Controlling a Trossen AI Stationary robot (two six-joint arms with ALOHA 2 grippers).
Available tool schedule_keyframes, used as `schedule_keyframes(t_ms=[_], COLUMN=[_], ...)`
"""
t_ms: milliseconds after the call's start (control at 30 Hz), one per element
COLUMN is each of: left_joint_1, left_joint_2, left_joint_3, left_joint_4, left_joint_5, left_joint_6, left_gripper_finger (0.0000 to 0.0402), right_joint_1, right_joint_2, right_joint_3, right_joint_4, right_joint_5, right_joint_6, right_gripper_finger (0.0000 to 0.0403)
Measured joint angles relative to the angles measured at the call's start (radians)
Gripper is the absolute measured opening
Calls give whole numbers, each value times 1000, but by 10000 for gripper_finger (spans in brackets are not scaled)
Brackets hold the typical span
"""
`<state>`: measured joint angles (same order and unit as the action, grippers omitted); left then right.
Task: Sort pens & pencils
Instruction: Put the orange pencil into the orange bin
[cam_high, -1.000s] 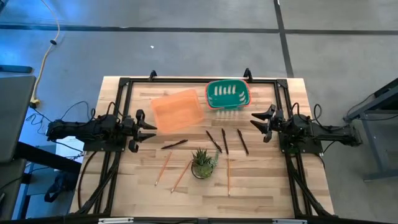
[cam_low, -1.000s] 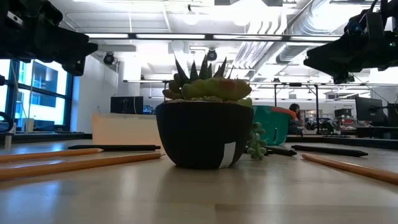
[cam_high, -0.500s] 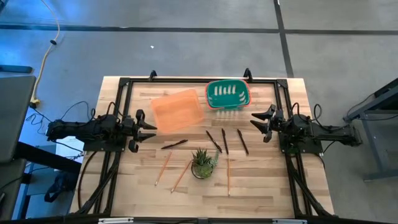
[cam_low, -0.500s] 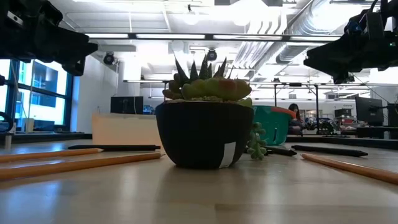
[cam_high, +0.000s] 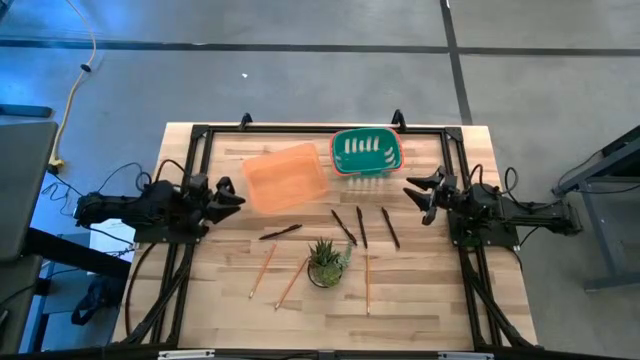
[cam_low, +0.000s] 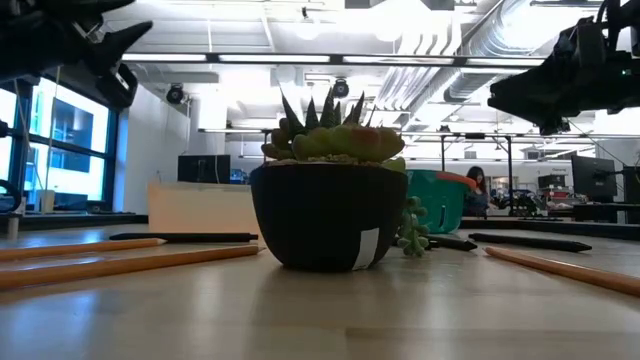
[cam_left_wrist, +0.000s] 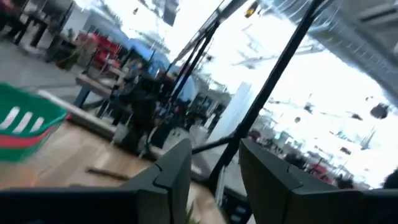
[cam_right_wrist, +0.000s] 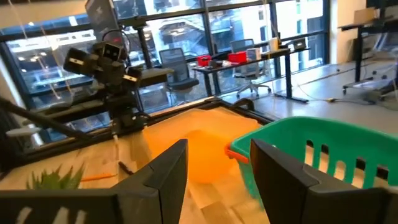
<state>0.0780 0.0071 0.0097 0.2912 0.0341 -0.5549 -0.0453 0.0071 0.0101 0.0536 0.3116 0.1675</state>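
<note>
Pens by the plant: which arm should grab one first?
Right, probably. Three pens lie just beside the right claw, which is open and empty. The left claw, also open, has only one pen near.

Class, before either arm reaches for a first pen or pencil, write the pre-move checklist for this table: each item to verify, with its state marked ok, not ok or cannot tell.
1. left gripper empty and open, at the table's left edge: ok.
2. right gripper empty and open, at the right edge: ok.
3. pens lying loose on the table, nothing on top of them: ok.
4. pencils lying flat and apart from each other: ok.
5. potted plant sits close among the pencils and could hinder a reach: not ok.
6. orange tray and green basket both within view; which takes pens, which pencils: cannot tell.
</note>
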Motion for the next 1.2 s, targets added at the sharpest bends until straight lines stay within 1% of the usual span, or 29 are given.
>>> schedule_keyframes(t_ms=[67,200,333,467,533,600,667,833,1000,1100,1200], left_joint_1=[0,0,0,0,0,0,0,0,0,0,0], left_joint_2=[0,0,0,0,0,0,0,0,0,0,0], left_joint_3=[0,0,0,0,0,0,0,0,0,0,0], left_joint_4=[41,125,203,303,350,381,388,394,395,407,394], left_joint_5=[0,0,-9,-45,-65,-69,-69,-67,-77,-71,-40], left_joint_6=[0,0,-4,-82,-110,-114,-110,-108,-108,-120,-157], left_gripper_finger=[122,122,122,122,122,122,122,122,122,122,122], right_joint_1=[0,0,0,0,0,0,0,0,0,0,0], right_joint_2=[0,0,0,0,0,0,0,0,0,0,0], right_joint_3=[0,0,0,0,0,0,0,0,0,0,0], right_joint_4=[0,20,40,40,40,40,40,49,101,146,147], right_joint_5=[-12,-51,-52,-61,-79,-80,-80,-95,-37,-30,-37], right_joint_6=[67,264,461,692,765,797,810,907,1020,986,953], right_gripper_finger=[165,165,165,165,165,165,165,165,165,165,165])
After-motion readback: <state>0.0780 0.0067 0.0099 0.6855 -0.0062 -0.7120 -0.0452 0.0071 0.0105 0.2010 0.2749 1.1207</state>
